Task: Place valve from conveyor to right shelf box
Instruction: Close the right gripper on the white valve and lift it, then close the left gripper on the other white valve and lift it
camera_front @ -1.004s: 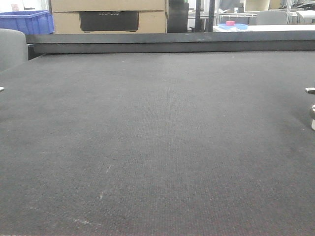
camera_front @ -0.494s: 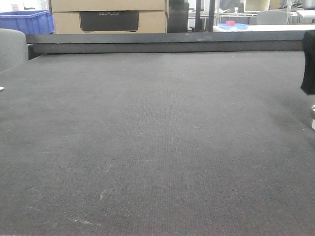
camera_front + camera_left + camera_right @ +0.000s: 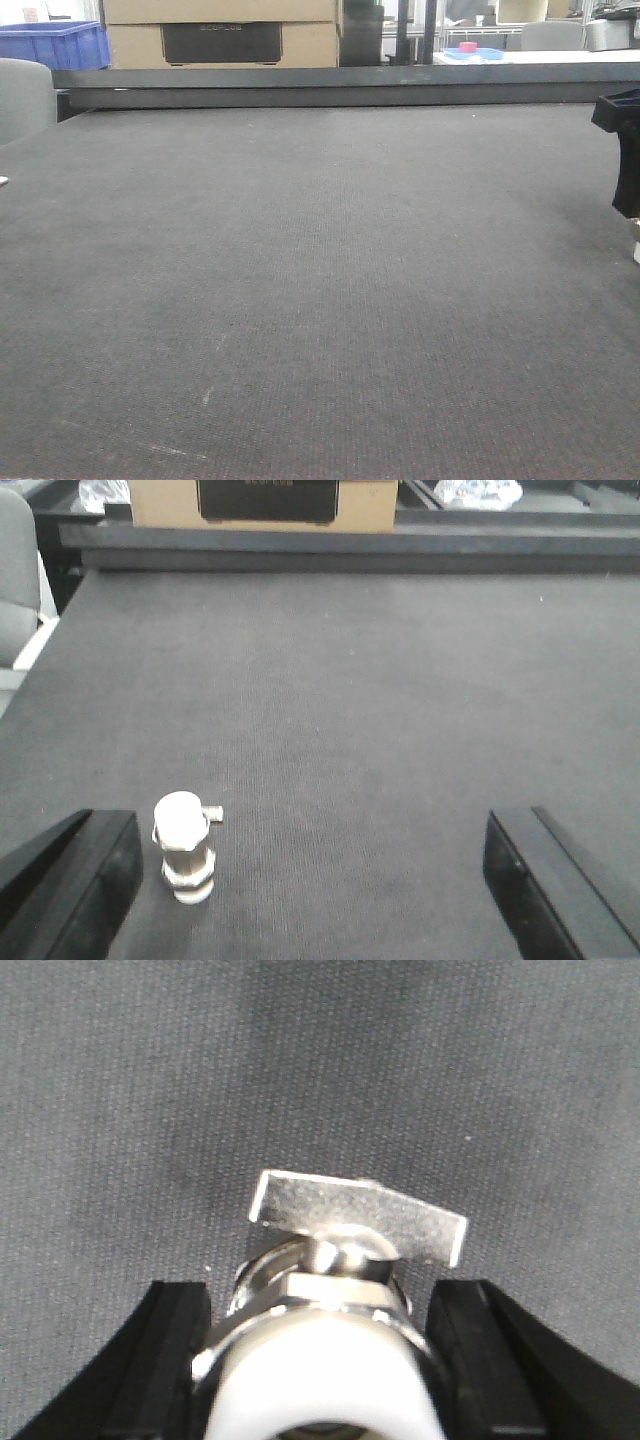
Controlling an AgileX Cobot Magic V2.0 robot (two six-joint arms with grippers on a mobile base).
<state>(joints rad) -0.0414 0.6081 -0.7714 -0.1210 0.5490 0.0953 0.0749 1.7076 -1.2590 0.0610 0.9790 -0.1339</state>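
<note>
Industrial workshop or warehouse floor, by the look. Wide dark grey woven conveyor (image 3: 320,300) with dark rail frame (image 3: 330,88) filling the foreground. Behind it, stacked cardboard boxes (image 3: 220,30), blue plastic crate (image 3: 55,42), white bench (image 3: 540,57) carrying a blue tray (image 3: 472,53), dark metal uprights (image 3: 415,30). Storage and handling gear throughout.

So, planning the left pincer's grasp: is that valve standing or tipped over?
Standing: the valve sits on end on the conveyor, white cap uppermost, handle sticking sideways.
</note>
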